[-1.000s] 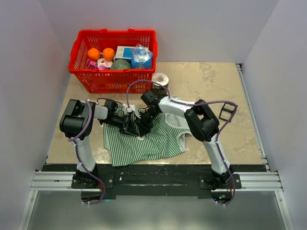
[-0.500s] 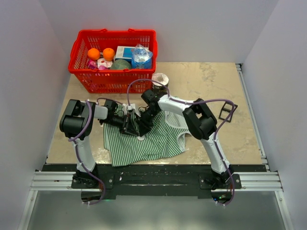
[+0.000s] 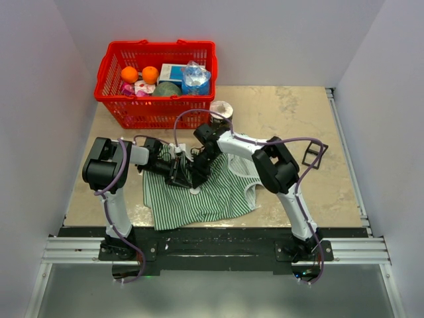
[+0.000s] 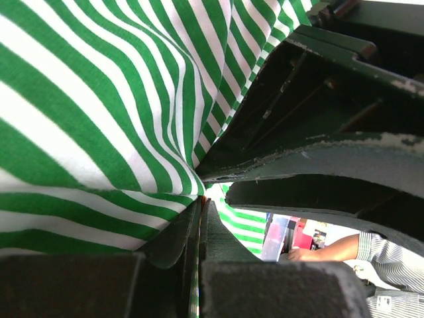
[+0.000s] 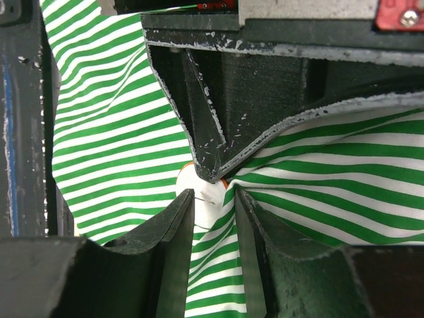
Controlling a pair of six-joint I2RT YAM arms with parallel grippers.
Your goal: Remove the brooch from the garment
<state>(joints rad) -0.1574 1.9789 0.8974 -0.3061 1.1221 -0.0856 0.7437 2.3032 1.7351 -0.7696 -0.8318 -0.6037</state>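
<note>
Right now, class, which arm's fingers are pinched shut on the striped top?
The left arm's fingers, clamped on a fold of the striped top; the right arm's fingers stand apart by the white brooch.

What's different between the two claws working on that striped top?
The left gripper is shut, while the right gripper has its jaws apart. The left gripper pinches a fold of the garment; the right gripper seems to grip nothing yet, its tips standing at the small whitish brooch. Both are dark two-finger claws meeting at the same spot on the cloth.
</note>
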